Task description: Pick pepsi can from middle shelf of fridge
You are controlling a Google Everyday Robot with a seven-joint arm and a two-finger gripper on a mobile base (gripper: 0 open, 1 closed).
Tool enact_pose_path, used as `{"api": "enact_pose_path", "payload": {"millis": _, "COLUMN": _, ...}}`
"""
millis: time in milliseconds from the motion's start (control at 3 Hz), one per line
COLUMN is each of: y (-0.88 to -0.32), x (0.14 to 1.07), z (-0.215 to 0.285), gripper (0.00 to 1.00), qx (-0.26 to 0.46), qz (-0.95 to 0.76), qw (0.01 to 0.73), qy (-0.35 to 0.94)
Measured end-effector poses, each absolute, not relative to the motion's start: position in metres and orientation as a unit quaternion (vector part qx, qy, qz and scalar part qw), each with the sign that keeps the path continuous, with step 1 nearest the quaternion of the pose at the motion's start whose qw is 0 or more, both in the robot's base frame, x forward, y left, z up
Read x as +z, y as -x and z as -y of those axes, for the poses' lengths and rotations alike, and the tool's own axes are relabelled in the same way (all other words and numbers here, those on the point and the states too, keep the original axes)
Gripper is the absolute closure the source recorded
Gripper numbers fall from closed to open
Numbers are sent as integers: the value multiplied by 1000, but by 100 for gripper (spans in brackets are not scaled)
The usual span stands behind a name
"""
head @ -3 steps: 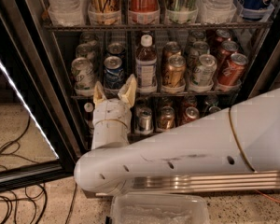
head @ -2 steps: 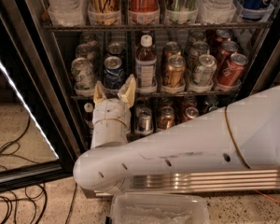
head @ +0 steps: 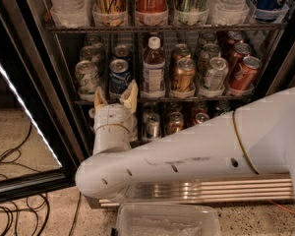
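Two fingers [head: 130, 93] of the tool [head: 115, 92] stand apart, open and holding nothing, at left centre of the frame, with their tips reaching up to the front rail of the middle shelf [head: 196, 100]. The pepsi can [head: 119, 74] stands on that shelf in the fridge [head: 211, 188], just above the tool, between a pale green can [head: 86, 76] and a white-capped bottle [head: 153, 68]. The white arm [head: 187, 156] crosses the lower frame.
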State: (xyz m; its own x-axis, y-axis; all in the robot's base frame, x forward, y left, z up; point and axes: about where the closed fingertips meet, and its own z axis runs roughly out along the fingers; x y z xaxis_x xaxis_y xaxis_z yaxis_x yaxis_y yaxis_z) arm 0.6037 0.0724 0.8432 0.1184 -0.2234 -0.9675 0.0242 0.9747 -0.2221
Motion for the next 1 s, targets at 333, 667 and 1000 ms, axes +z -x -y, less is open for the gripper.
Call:
{"api": "enact_pose_path", "payload": {"millis": 333, "y": -610, "x": 844, "z": -75, "gripper": 32, "qx": -71, "qz": -657, "qw": 747, "qy": 73}}
{"api": "enact_pose_path", "payload": {"millis": 667, "y": -622, "x": 850, "z": -70, "gripper": 32, "qx": -71, "qz": -645, "qw": 758, "qy": 66}}
{"api": "enact_pose_path", "payload": {"millis": 1000, "y": -633, "x": 854, "z": -63, "gripper": 32, "qx": -74, "qz": -636, "qw": 766, "qy": 59}}
